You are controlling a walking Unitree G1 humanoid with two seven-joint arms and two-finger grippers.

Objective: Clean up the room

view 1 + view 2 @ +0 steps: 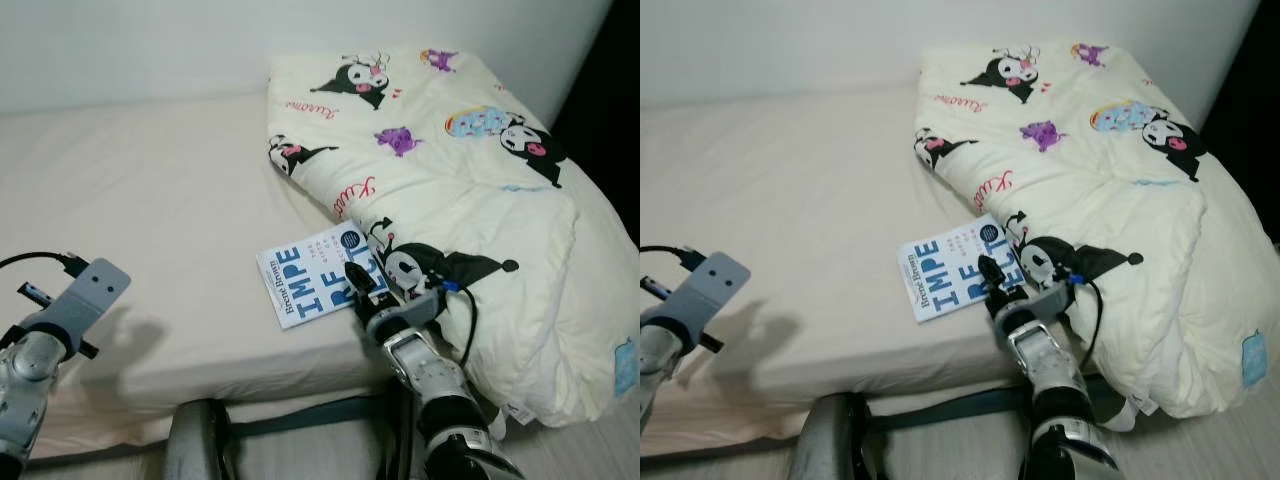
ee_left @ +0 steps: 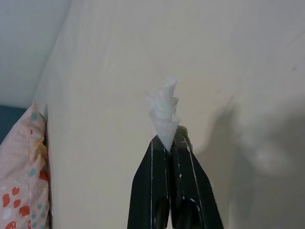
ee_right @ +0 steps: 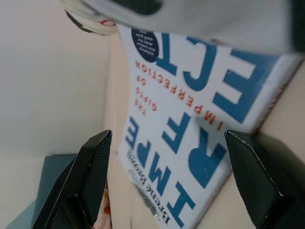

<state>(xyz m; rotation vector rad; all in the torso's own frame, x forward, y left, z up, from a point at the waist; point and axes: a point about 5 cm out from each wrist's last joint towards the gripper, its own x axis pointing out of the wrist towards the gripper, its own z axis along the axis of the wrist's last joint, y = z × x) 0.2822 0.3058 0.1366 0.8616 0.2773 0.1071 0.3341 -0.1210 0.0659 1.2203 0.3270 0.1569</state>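
1. Right wrist view shows us the right gripper (image 3: 164, 183) with its two black fingers (image 3: 81, 183) spread wide, one on each side of the book (image 3: 190, 124), and we see no contact with the cover.
2. From the head views, we find the right gripper (image 1: 362, 283) low over the book (image 1: 305, 275), at the book's edge that lies toward the duvet.
3. We see the left gripper (image 2: 167, 143) with its fingers (image 2: 153, 181) pressed together on a small piece of white tissue (image 2: 164, 107), which sticks out past the tips.
4. We see this left arm (image 1: 45, 335) raised over the front left part of the bed (image 1: 150, 200), above the plain beige sheet.
5. The white book with large blue letters lies flat on the sheet near the front edge of the bed, and its far corner is touching, or tucked under, the duvet (image 1: 470, 170); we cannot tell which.
6. We see the cream duvet with cartoon figures piled on the right side of the bed.
7. A pillow (image 2: 21, 171) with red and teal spots appears in the left wrist view, at the end of the mattress.
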